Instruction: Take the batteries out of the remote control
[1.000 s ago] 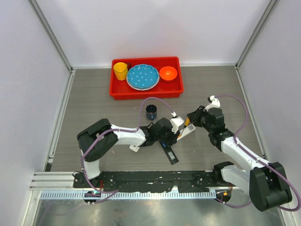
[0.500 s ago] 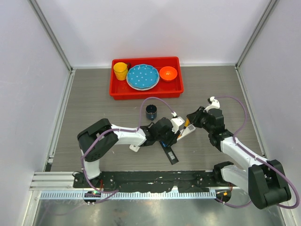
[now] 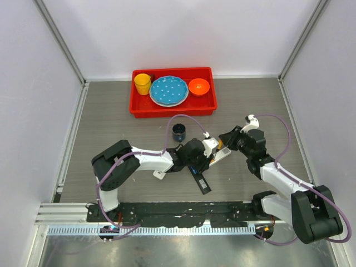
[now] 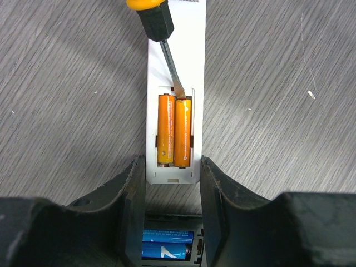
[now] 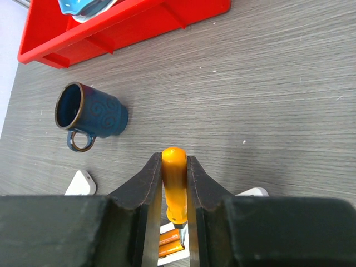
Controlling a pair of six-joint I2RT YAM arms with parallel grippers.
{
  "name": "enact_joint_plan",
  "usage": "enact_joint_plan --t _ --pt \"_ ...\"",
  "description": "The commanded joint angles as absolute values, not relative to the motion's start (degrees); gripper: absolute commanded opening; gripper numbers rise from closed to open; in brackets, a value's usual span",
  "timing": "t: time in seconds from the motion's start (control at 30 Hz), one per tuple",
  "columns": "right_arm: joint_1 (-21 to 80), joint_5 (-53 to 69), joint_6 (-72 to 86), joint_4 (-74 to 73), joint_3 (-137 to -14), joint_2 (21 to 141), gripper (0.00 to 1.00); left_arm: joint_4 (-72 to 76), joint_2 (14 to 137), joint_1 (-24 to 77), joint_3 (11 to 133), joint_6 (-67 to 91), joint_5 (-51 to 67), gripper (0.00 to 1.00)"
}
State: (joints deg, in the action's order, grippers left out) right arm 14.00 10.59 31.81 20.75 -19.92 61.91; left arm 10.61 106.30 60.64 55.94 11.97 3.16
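A white remote [image 4: 173,50] lies with its battery bay open, and two orange batteries [image 4: 174,132] sit side by side in it. My left gripper [image 4: 172,167] is shut on the remote's near end, one finger against each side. My right gripper [image 5: 174,161] is shut on the orange handle of a screwdriver [image 5: 174,183]. The screwdriver's tip [image 4: 179,89] rests at the far end of the right-hand battery. A black remote [image 3: 201,181] lies under the left wrist, and two blue batteries [image 4: 167,245] show in its open bay. In the top view both grippers meet at the white remote [image 3: 221,157].
A dark blue mug [image 3: 178,132] stands just behind the left gripper; it also shows in the right wrist view [image 5: 92,115]. A red tray [image 3: 172,109] at the back holds a yellow cup [image 3: 143,83], a blue plate [image 3: 169,90] and an orange bowl [image 3: 198,86]. A small white piece [image 5: 82,183] lies near the mug.
The right gripper with the screwdriver has shifted very slightly to the left. The left gripper and the white remote have not moved.
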Motion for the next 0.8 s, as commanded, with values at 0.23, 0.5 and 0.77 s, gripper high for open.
enact_joint_plan --t 0.23,0.5,0.77 --pt "14.9 20.0 41.0 28.1 -18.5 60.1 0.01 7.4 109.0 60.8 55.7 12.7 3.3 0.0" --pt "14.9 22.9 43.2 27.6 -19.6 60.1 0.01 7.3 109.1 60.8 55.7 12.6 3.1 0.0" --pt "14.9 24.2 44.8 25.8 -20.2 57.2 0.01 7.4 109.2 60.8 55.6 12.7 2.9 0.0"
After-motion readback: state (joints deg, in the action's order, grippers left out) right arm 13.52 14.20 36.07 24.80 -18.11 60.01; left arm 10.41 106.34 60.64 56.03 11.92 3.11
